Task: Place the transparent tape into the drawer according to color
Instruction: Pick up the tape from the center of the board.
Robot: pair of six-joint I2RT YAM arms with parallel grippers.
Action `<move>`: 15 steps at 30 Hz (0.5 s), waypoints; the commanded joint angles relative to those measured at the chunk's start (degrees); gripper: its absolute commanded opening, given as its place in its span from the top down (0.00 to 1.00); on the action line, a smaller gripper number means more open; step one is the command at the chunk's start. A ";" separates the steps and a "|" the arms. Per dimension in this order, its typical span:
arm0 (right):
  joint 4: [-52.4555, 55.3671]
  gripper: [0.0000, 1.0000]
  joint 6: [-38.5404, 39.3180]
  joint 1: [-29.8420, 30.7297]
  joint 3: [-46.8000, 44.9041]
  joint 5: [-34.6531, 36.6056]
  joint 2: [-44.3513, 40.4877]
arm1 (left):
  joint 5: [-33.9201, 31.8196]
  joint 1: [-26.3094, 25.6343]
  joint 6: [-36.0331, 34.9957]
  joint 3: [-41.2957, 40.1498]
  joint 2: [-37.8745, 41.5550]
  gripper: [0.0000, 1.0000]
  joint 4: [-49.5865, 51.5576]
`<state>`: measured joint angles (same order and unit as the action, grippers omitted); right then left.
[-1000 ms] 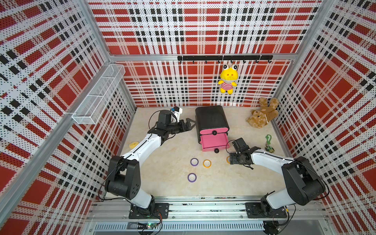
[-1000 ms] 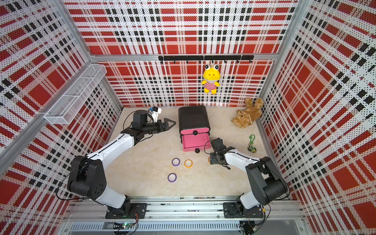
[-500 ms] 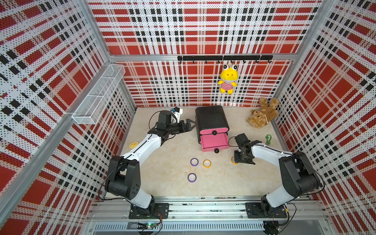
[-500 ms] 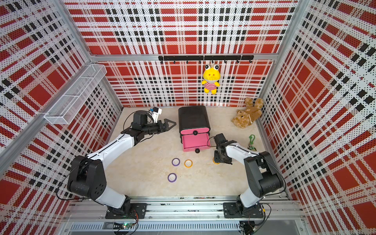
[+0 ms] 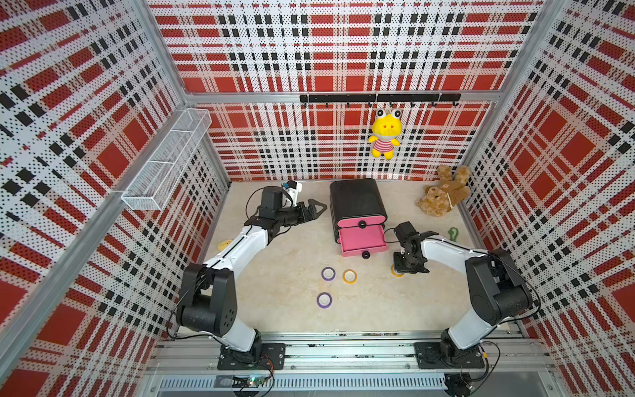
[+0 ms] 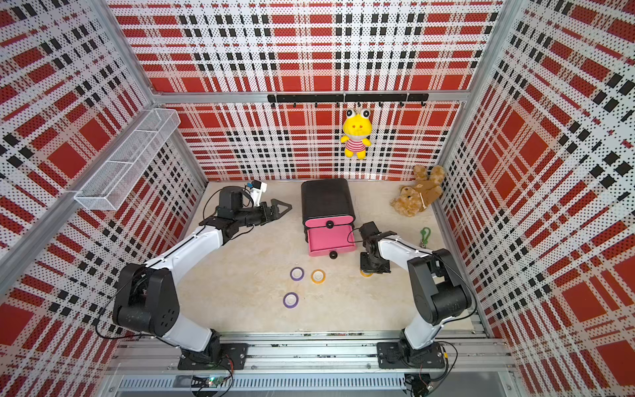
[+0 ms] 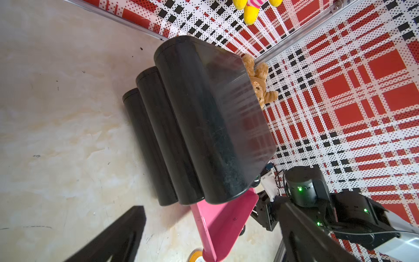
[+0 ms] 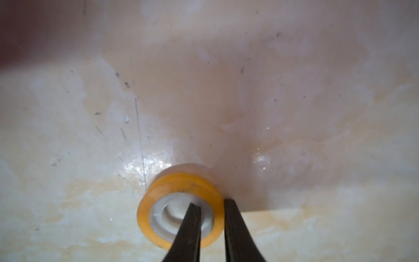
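Observation:
An orange roll of transparent tape (image 8: 181, 188) lies flat on the floor to the right of the open pink drawer (image 5: 360, 237). My right gripper (image 8: 212, 204) points down onto it, shut on its rim, one finger in the white core and one outside; in both top views (image 5: 400, 271) (image 6: 369, 271) it covers most of the roll. Two purple rolls (image 5: 328, 274) (image 5: 324, 300) and another orange roll (image 5: 349, 276) lie in front of the drawer. My left gripper (image 5: 318, 208) hangs open and empty, left of the black cabinet (image 5: 355, 199).
A brown teddy bear (image 5: 443, 196) lies at the back right. A green clip (image 5: 453, 233) sits by the right wall. A yellow plush (image 5: 385, 137) hangs from the hook rail. A wire basket (image 5: 165, 161) is on the left wall, with a small yellow piece (image 5: 225, 244) below it.
My right gripper has tilted a little to point straighter down at the orange roll and has closed on its rim. The left arm has not moved.

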<state>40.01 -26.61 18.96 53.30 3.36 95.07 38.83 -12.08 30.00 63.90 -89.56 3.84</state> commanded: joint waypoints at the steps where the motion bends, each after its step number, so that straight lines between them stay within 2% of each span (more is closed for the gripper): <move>1: 3.28 1.00 -0.69 -0.43 -3.73 -1.33 2.23 | 0.79 -0.01 -0.82 -0.62 1.25 0.01 -1.20; 6: 6.56 1.00 -1.55 -0.48 -2.31 1.01 -3.57 | 0.51 0.03 -0.86 -0.66 1.31 0.01 -1.21; 15: 13.16 1.00 -3.89 -0.46 0.06 1.23 -15.61 | 0.16 -0.36 -0.73 -0.75 1.05 0.01 -1.21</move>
<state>49.25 -29.15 18.94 51.81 3.90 82.63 38.76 -12.12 29.98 63.90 -89.56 3.81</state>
